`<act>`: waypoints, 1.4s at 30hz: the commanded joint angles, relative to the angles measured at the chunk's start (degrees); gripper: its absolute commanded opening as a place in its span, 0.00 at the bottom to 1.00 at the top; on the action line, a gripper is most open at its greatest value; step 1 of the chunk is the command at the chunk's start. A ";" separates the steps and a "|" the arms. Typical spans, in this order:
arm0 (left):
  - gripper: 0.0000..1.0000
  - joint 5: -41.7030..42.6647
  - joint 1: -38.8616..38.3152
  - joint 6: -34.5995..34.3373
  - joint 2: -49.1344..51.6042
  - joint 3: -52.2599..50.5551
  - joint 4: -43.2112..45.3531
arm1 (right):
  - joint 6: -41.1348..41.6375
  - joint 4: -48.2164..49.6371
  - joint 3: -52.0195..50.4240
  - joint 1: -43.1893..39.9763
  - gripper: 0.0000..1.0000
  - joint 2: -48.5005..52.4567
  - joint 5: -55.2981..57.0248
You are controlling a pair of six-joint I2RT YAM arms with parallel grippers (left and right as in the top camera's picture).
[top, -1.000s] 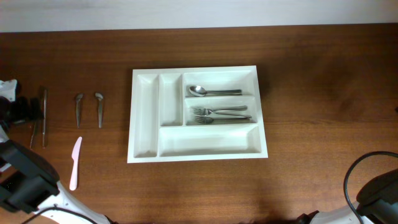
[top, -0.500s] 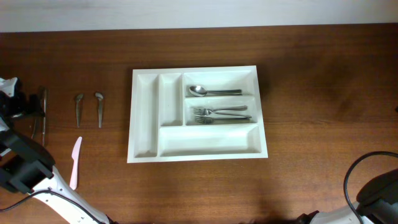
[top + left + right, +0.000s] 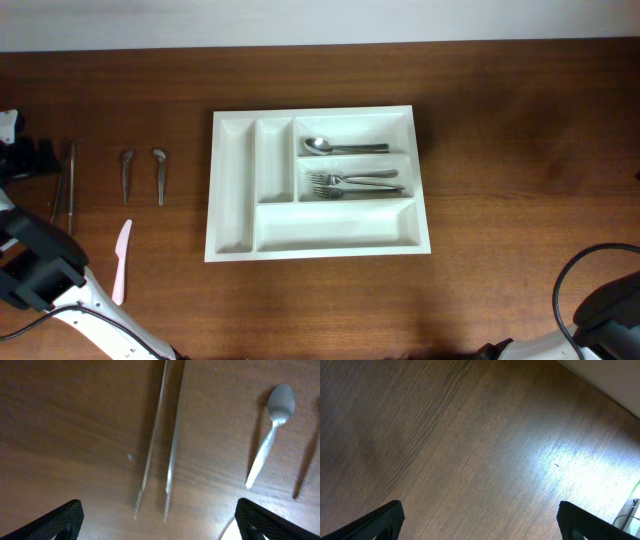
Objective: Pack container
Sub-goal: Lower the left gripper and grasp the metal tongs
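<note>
The white container (image 3: 233,190) lies in the middle of the table. Its top long compartment holds a spoon (image 3: 340,147). The middle one holds forks (image 3: 355,184). The two narrow upright compartments and the bottom long one are bare. Left of it lie two metal knives (image 3: 69,185), two metal spoons (image 3: 127,173) and a pink plastic knife (image 3: 121,262). My left gripper (image 3: 38,158) is open and empty above the knives (image 3: 171,435), with one spoon (image 3: 270,435) to its right. My right gripper (image 3: 480,522) is open and empty over bare wood.
The right arm's base and cable (image 3: 600,300) sit at the front right corner. The left arm's body (image 3: 40,270) stands at the front left, beside the pink knife. The table's back edge meets a pale wall (image 3: 320,20).
My left gripper has moved a little toward the back of the table at the far left. The cutlery and the container have not moved.
</note>
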 commanded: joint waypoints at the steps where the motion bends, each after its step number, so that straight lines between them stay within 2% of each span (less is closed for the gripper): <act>1: 0.99 0.63 -0.31 3.34 -0.33 0.94 2.14 | 0.22 0.11 -0.48 -0.15 0.99 0.11 0.28; 5: 0.99 -0.39 -0.46 4.37 -0.13 0.94 3.85 | 0.22 0.11 -0.48 -0.15 0.99 0.11 0.28; 24: 0.99 -3.02 -1.46 2.84 9.49 0.94 0.85 | 0.22 0.11 -0.48 -0.15 0.99 0.11 0.28; 42: 0.99 -7.13 -2.60 1.36 13.16 0.94 3.19 | 0.22 0.11 -0.48 -0.15 0.99 0.11 0.28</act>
